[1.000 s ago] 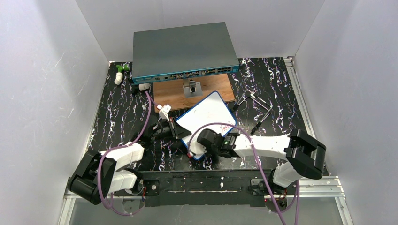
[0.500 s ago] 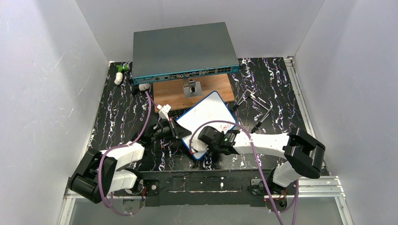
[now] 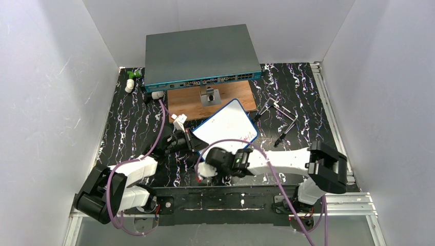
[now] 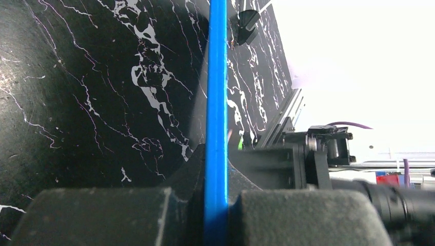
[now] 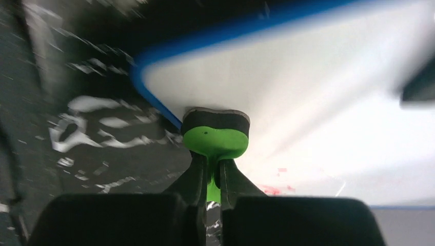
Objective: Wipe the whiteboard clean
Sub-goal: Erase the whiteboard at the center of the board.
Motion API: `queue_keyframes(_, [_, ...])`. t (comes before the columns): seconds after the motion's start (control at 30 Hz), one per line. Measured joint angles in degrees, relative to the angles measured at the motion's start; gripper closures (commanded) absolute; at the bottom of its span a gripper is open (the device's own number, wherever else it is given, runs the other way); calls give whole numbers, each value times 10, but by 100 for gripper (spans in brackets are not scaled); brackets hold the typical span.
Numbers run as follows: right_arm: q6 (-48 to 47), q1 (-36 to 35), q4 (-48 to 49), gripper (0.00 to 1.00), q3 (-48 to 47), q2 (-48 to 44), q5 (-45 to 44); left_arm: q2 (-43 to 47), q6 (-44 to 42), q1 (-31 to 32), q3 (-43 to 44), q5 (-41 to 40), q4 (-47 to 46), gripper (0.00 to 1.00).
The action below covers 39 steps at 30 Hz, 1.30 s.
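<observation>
The grey network switch [image 3: 200, 54] is sitting at 12 o'clock on the table [image 3: 302, 92]. The whiteboard [image 3: 225, 125] is resting at centre, showing red marks. The left gripper [image 4: 215, 215] is clamping its blue frame at 9 o'clock. The right gripper [image 5: 210, 182] is pinching a green eraser [image 5: 215, 138] at its 6 o'clock corner.

White arms [image 3: 284, 160], black fingers [image 5: 118, 220], purple cables [image 3: 109, 197]

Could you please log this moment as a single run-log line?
left tool: shut on whiteboard edge | right tool: shut on eraser at whiteboard corner | red marks: present
</observation>
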State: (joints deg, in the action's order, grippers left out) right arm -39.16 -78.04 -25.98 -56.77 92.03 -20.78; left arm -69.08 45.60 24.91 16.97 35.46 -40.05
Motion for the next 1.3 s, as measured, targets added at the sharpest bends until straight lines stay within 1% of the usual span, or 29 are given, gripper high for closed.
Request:
queue_keyframes(0.1, [2,68,14,99,31,-39,28,2,6,0,0,-1,3,100])
queue_keyframes(0.23, [15,168,27,99,53,-67,34,2,21,0,0,5,3,100])
queue_keyframes(0.37, [26,211,39,99,56,-63,35,3,25,1,0,6,7,100])
queue_keyframes(0.5, [36,221,39,99,52,-54,45,7,24,0,0,2,16,100])
queue_keyframes(0.67, [43,199,25,99,45,-54,48,8,24,0,0,2,16,100])
queue_keyframes(0.8, [52,172,6,99,22,-54,86,9,24,0,0,4,17,100])
queue_keyframes(0.9, [56,174,8,99,20,-54,100,17,17,0,0,5,28,100])
queue_keyframes(1.0, [61,200,14,99,23,-57,130,32,7,0,0,2,43,100])
queue_keyframes(1.1, [70,255,17,99,25,-61,151,47,4,0,-3,0,50,100])
queue_keyframes(1.2, [80,309,17,99,25,-61,152,58,5,1,-12,2,50,100])
queue_keyframes(1.3, [87,328,16,99,25,-57,150,60,8,3,-17,6,50,100])
